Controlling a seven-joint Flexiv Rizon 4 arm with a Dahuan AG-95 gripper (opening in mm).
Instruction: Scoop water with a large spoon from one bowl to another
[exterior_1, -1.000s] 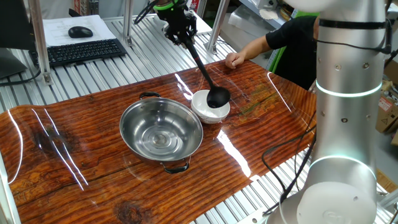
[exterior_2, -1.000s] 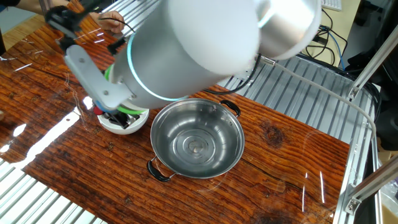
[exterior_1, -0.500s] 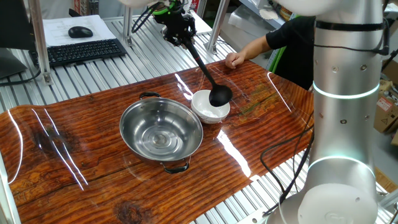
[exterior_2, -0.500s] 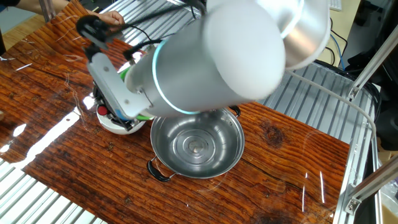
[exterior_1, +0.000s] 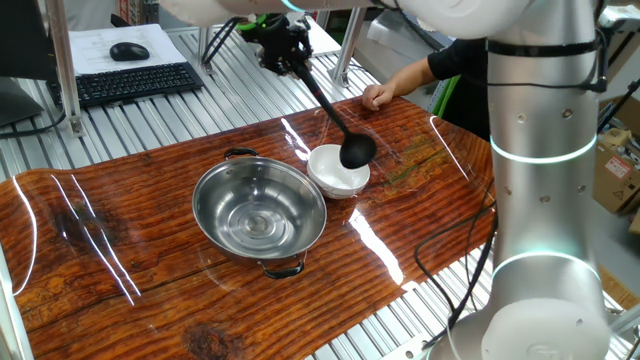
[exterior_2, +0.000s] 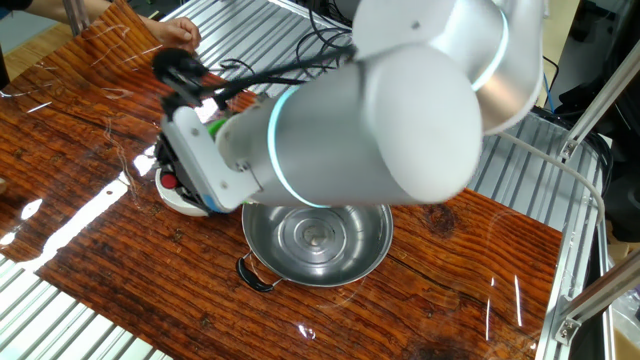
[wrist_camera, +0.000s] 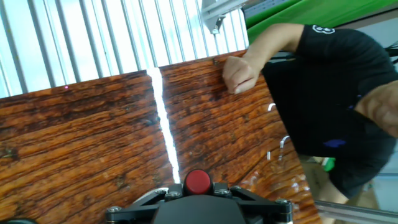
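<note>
Wood-grain table (exterior_1: 130, 250) carries two vessels. At left stands the steel bowl (exterior_1: 259, 212); whether water lies in it cannot be told against the shine. Just beside it, to the right, sits the small white bowl (exterior_1: 336, 172). Above its far rim hangs the ladle (exterior_1: 356, 152), gripped at the handle by the gripper (exterior_1: 283, 52). No writing is readable.

The wide shiny steel bowl (exterior_1: 260, 210) and small white round bowl (exterior_1: 337, 170) sit just beside each other mid-desk (exterior_1: 120, 260). Broad bare wood lies left; a person's fist (exterior_1: 377, 96) rests at the far edge.
</note>
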